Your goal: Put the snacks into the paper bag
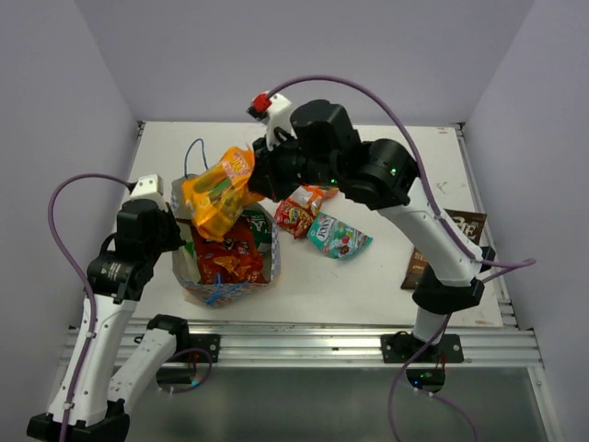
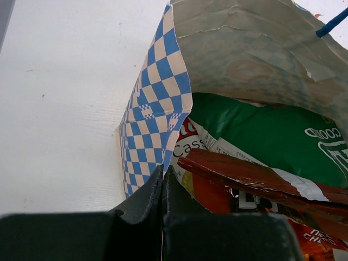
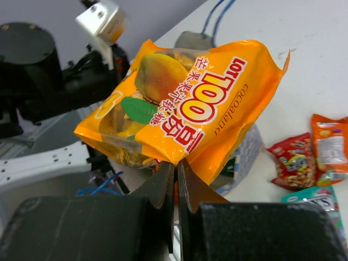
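Note:
The paper bag [image 1: 212, 293] stands open at the left of the table, its blue checked wall [image 2: 157, 92] in the middle of the left wrist view. My left gripper [image 2: 163, 173] is shut on the bag's near-left rim [image 1: 177, 238]. Inside lie a green packet [image 2: 272, 130] and a red-orange packet [image 1: 225, 262]. My right gripper [image 3: 176, 163] is shut on the lower edge of a yellow-orange mango candy packet [image 3: 185, 98], holding it over the bag's far rim [image 1: 219, 193]. On the table right of the bag lie a red packet [image 1: 294, 219], an orange one [image 1: 313, 196] and a teal one [image 1: 337, 235].
A dark brown packet lies near the table's right edge, partly behind the right arm. The bag's blue string handle [image 1: 191, 155] loops over the table behind it. Purple walls close in the table at left, back and right.

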Available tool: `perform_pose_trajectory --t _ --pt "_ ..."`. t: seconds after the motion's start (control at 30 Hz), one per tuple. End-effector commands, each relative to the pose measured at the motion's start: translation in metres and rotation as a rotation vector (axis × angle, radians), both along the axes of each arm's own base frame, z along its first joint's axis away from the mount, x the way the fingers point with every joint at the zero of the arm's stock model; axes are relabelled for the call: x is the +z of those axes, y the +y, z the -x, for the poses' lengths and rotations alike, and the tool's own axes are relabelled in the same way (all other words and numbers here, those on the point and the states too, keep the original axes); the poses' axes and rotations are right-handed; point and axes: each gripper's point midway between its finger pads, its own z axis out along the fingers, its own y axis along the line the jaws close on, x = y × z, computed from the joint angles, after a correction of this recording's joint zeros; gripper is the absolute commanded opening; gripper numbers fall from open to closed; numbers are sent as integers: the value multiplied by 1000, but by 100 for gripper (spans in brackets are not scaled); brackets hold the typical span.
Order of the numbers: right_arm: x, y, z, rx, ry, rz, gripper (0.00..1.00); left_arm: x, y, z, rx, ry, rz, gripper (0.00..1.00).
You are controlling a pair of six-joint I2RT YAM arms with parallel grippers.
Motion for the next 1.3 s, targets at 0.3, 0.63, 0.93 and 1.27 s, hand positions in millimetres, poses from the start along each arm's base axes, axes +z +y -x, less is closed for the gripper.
perform_pose_trajectory --t 0.3,0.63,0.93,1.27 --pt "-155 44 20 79 134 308 0 7 8 11 26 -24 -18 0" --pt "-193 76 4 82 180 385 0 8 10 14 32 -31 -21 0" --pt "-99 -87 -52 -406 29 393 85 8 8 11 25 -39 -18 0" --pt "-253 -301 -51 -1061 389 572 99 5 2 7 -14 -40 -10 0"
